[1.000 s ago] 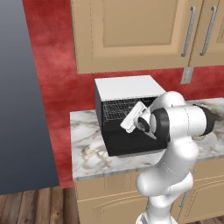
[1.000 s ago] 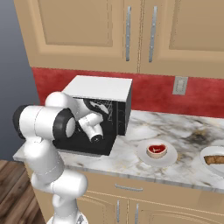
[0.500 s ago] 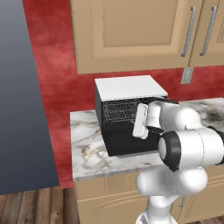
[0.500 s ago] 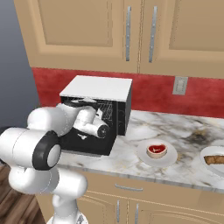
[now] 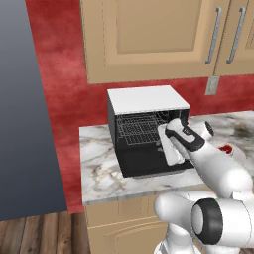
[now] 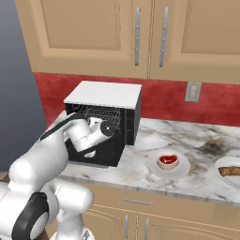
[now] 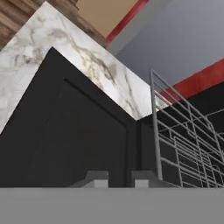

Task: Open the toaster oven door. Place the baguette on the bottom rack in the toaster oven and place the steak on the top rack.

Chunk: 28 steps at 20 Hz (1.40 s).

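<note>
The toaster oven (image 5: 148,99) (image 6: 105,93) stands on the counter with its toaster oven door (image 5: 144,162) (image 7: 65,140) folded down flat in front. Grey wire racks, top rack (image 5: 138,122) over bottom rack (image 5: 140,138), show inside, and one rack's edge (image 7: 183,131) is close on the right in the hand view. My gripper (image 7: 119,180) is open with nothing between its tips, low over the door near its hinge. The white hand (image 5: 169,146) (image 6: 89,138) hangs before the oven mouth. To the right lie the steak (image 6: 168,161) and the baguette (image 6: 232,171).
The steak rests on a round white plate (image 6: 154,168) and the baguette on another plate (image 6: 224,164) at the counter's right end. Wooden cabinets (image 6: 140,33) hang above. A grey wall (image 5: 25,109) stands left of the marble counter (image 5: 99,168).
The hand has shifted a little to the right in front of the oven mouth, and the arm's elbow has swung down low toward the base. The oven and food have not moved.
</note>
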{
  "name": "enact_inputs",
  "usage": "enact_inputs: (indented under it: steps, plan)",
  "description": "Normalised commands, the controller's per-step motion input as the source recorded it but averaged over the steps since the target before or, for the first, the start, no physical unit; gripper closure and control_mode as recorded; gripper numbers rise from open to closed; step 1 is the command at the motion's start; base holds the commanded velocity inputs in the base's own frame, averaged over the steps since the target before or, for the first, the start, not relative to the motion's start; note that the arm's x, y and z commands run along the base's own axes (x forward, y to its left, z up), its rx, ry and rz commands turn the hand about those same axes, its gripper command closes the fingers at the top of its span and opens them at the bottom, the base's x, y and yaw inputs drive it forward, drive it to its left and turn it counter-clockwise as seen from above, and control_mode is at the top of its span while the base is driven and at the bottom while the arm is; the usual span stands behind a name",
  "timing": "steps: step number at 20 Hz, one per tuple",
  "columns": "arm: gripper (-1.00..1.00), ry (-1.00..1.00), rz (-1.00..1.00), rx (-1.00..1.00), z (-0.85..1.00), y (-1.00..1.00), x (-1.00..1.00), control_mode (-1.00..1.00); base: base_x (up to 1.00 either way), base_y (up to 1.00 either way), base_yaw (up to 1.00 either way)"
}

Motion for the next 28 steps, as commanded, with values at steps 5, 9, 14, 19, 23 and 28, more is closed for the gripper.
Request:
enact_inputs:
  steps: [5, 9, 14, 19, 23, 28]
  plan:
    - [-1.00, 0.12, 0.19, -0.18, 0.40, -0.25, -0.51, -1.00, 0.00, 0.00, 0.00]
    - [-1.00, 0.03, 0.07, -0.01, 1.00, -0.68, -0.16, -1.00, 0.00, 0.00, 0.00]
    - [-1.00, 0.08, 0.01, -0.12, 0.58, -1.00, -0.01, -1.00, 0.00, 0.00, 0.00]
    - [-1.00, 0.09, 0.05, -0.32, 0.03, -1.00, 0.00, -1.00, 0.00, 0.00, 0.00]
    - [-1.00, 0.16, 0.06, -0.34, -0.15, -1.00, 0.00, -1.00, 0.00, 0.00, 0.00]
    - [-1.00, 0.16, 0.03, -0.22, -0.40, -1.00, 0.01, -1.00, 0.00, 0.00, 0.00]
